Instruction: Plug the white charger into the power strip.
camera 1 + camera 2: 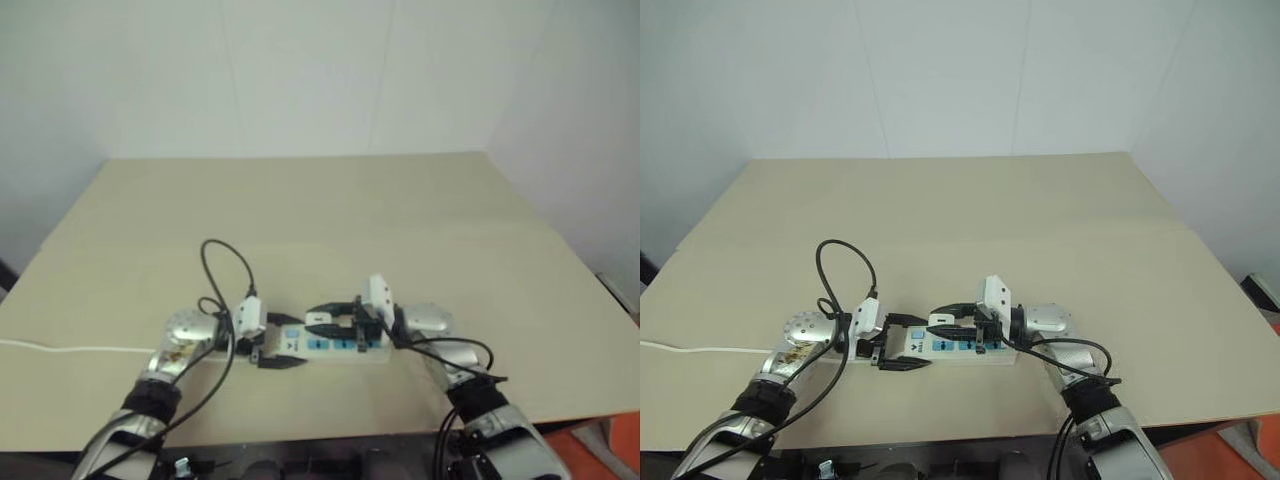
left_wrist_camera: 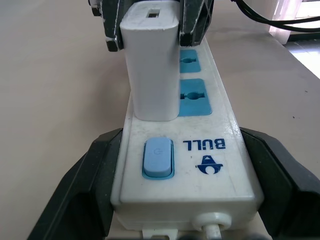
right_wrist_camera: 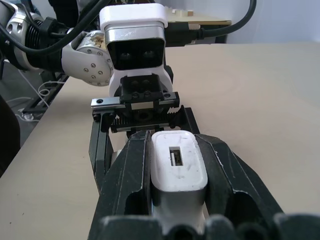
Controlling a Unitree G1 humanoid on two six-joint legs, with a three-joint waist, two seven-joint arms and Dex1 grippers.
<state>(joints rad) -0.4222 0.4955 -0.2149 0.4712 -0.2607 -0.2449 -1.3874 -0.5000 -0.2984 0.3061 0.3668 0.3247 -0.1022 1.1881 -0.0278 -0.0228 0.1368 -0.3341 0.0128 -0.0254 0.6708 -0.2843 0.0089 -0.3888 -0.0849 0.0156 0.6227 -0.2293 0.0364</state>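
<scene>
I read "BULL" in blue capitals on the power strip point(image 2: 220, 165), upside down from my left wrist view | blue hatted-figure logo point(image 2: 210, 164) printed just beside it | power symbol on the strip's blue switch point(image 2: 158, 158) | white charger point(image 2: 151, 65): no lettering I can read | nothing else legible

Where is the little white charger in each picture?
Left eye view: the white charger stands on the power strip, between the right gripper fingers.
Right eye view: charger near picture middle, low, on the strip.
Left wrist view: tall white block by the strip's blue switch.
Right wrist view: charger pinched between the black fingers, top showing.
Shared landmark: the power strip.
</scene>
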